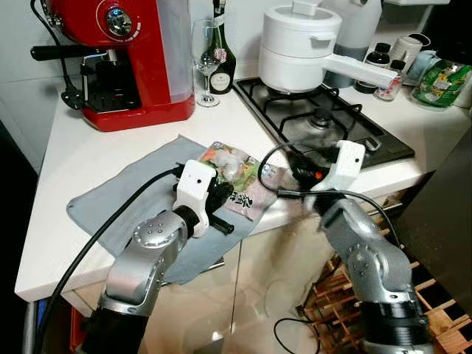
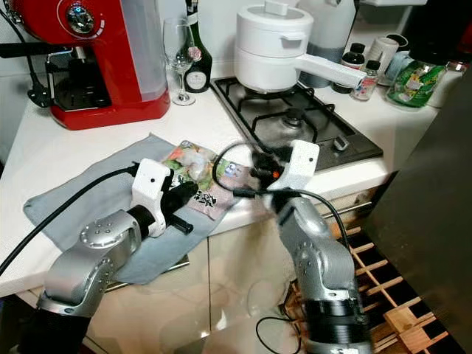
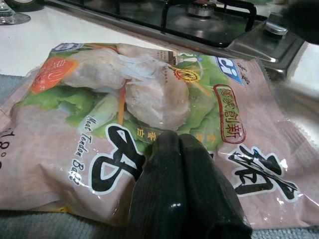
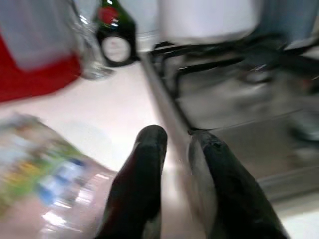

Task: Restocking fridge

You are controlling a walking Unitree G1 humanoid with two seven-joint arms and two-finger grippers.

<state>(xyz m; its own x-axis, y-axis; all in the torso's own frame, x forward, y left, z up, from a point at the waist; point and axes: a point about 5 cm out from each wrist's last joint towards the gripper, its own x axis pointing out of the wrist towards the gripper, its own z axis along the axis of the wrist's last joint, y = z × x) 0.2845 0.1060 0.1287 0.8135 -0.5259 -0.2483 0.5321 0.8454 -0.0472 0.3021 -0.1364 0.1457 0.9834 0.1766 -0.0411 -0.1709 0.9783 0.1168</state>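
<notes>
While its fingers press together, the left hand (image 3: 172, 142) rests against the food packet (image 3: 149, 124).

arms: silver metal | wrists: white housings | fingers (image 3: 184, 194): black, glossy | cables: black

Evenly and brightly lit from above, with soft shadows under the red coffee machine (image 1: 122, 59) and white pot (image 1: 299, 46). Sharp focus across the head views, apart from motion smear around the right gripper (image 1: 291, 177) beside the hob (image 1: 317, 118). Glossy highlights on the frozen food bag (image 3: 149, 124), crisp in the left wrist view. Heavily blurred throughout the right wrist view, bottle (image 4: 113, 35) and bag smeared. Dim near the wooden rack (image 1: 339, 295) below the hob.
</notes>
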